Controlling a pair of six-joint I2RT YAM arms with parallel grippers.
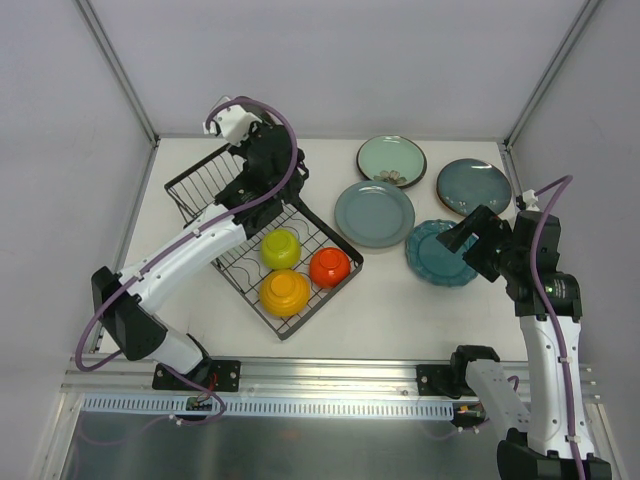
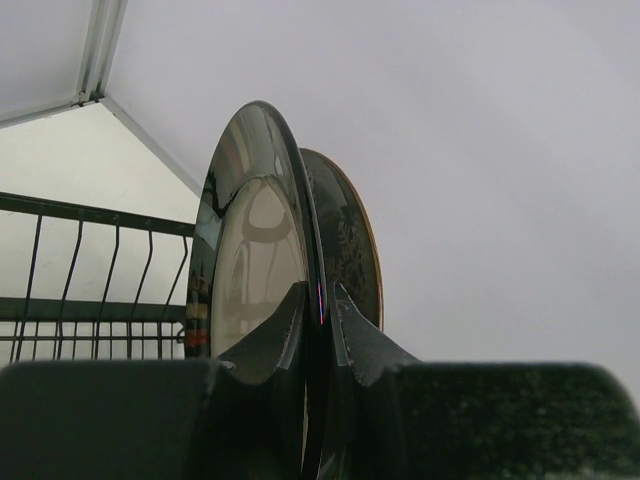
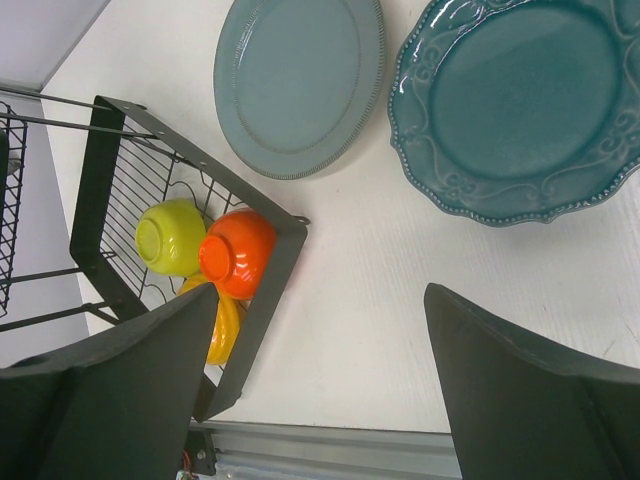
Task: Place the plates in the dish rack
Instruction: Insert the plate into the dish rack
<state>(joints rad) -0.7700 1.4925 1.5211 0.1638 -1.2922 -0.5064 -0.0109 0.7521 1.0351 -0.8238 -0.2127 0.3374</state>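
1. Nearest you, an aluminium rail runs along the near edge of the white table, and both arm bases are bolted to it.
2. Your right claw hangs over the scalloped teal plate, spread wide with nothing between its fingers.
3. That plate lies flat, face up. Ahead and to the left lies the grey-blue plate, near the scalloped one but apart from it.
4. To that claw's left sits the dish rack. Its lower tray holds a lime bowl, a red-orange bowl and a yellow bowl, bunched together.
5. Farther beyond the right claw, the dark teal plate and the mint green plate lie flat near the table's far edge.
6. Your left claw is pinched tight on the rim of a dark glossy plate, which it holds upright on edge at the rack's raised far section. Rack wires stand to the claw's left. You cannot tell whether the plate rests in a slot.
7. Pale grey panels close in the table's far and side edges, with slanting metal posts at the corners.
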